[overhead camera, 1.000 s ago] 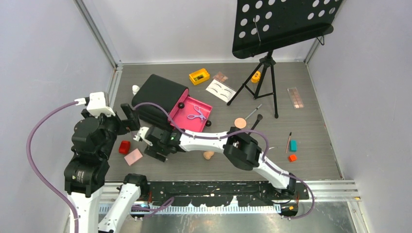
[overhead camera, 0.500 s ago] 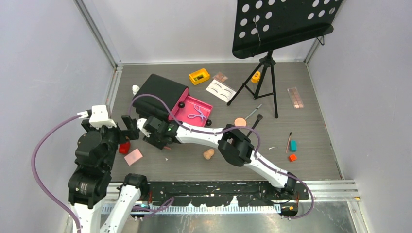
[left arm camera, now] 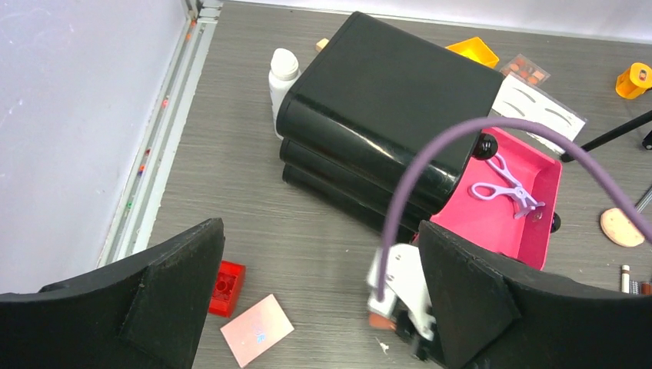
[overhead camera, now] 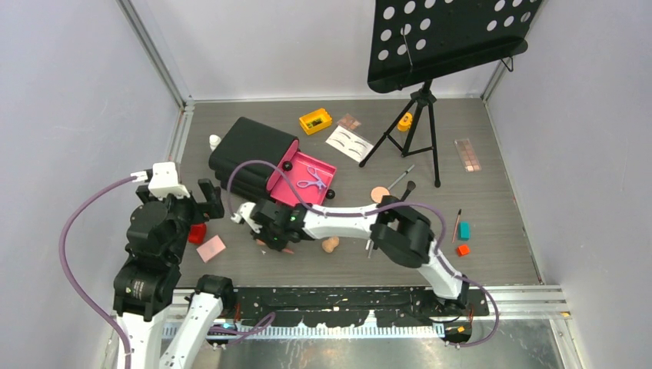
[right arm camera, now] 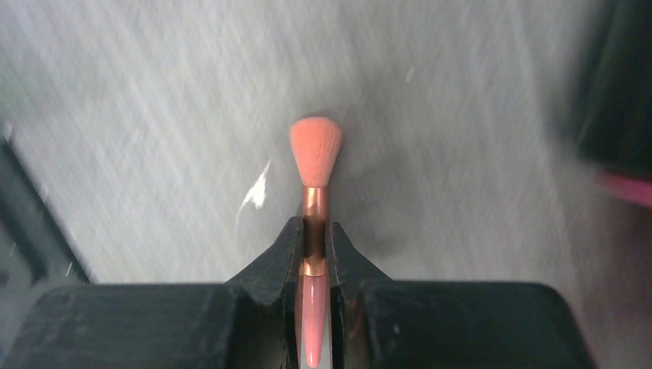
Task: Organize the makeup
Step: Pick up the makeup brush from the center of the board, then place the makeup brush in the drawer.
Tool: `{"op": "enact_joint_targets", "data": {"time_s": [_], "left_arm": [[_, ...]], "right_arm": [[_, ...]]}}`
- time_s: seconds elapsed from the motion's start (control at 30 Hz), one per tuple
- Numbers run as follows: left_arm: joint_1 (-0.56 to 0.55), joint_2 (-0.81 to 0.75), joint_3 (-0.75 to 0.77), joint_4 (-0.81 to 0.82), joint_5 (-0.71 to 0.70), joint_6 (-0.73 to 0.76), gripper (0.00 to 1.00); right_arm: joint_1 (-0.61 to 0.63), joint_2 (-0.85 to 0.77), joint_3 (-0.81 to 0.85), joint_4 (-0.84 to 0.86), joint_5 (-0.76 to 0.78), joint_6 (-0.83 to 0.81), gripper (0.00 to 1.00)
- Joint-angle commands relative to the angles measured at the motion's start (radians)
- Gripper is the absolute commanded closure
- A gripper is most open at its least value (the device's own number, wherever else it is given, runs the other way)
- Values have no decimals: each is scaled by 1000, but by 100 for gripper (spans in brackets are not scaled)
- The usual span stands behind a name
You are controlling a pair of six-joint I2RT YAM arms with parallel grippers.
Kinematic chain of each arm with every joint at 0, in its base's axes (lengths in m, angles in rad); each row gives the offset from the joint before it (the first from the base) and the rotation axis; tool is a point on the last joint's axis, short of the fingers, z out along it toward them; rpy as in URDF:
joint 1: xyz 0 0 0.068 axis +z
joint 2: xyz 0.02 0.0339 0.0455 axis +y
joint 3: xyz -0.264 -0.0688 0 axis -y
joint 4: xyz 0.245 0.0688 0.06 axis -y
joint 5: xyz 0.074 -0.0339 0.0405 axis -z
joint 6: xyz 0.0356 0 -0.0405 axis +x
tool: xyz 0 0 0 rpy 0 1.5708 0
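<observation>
My right gripper (right arm camera: 314,231) is shut on a pink brush (right arm camera: 315,146) with a copper ferrule, the bristles sticking out past the fingertips just over the table. In the top view it (overhead camera: 271,237) is low in front of the black chest (overhead camera: 250,150). The chest's pink drawer (overhead camera: 295,191) is open and holds lilac scissors (overhead camera: 311,181). My left gripper (left arm camera: 319,231) hangs open and empty above a red block (left arm camera: 227,287) and a pink card (left arm camera: 257,330). A white bottle (left arm camera: 281,73) stands behind the chest.
A music stand (overhead camera: 430,46) on a tripod stands at the back right. Scattered about are a yellow box (overhead camera: 315,121), an eyebrow card (overhead camera: 348,143), a palette (overhead camera: 467,154), peach sponges (overhead camera: 380,194), thin brushes (overhead camera: 401,178) and teal (overhead camera: 464,230) and orange (overhead camera: 462,250) blocks.
My right gripper has closed on the pink brush and pulled back from the chest front toward the near side. The left arm has shifted slightly down, still open.
</observation>
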Motion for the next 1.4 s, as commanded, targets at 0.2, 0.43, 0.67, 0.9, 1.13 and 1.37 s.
{"op": "enact_joint_targets", "data": {"time_s": [0.2, 0.43, 0.67, 0.9, 1.13, 1.37], "left_arm": [[-5, 41, -22, 75, 28, -21, 0], [-5, 50, -26, 80, 37, -32, 0], [-5, 60, -25, 82, 47, -31, 0], [-5, 61, -31, 85, 41, -24, 0], [-5, 70, -50, 98, 44, -24, 0], [-5, 83, -94, 144, 65, -38, 0]], "right_arm": [[19, -480, -380, 49, 55, 33, 93], [-137, -608, -389, -8, 123, -69, 93], [-276, -474, -199, -85, 41, -184, 93], [-282, -285, 21, -175, 2, -227, 92], [-281, -275, -17, -96, 22, -176, 53], [-284, -433, -206, 21, 250, -26, 45]]}}
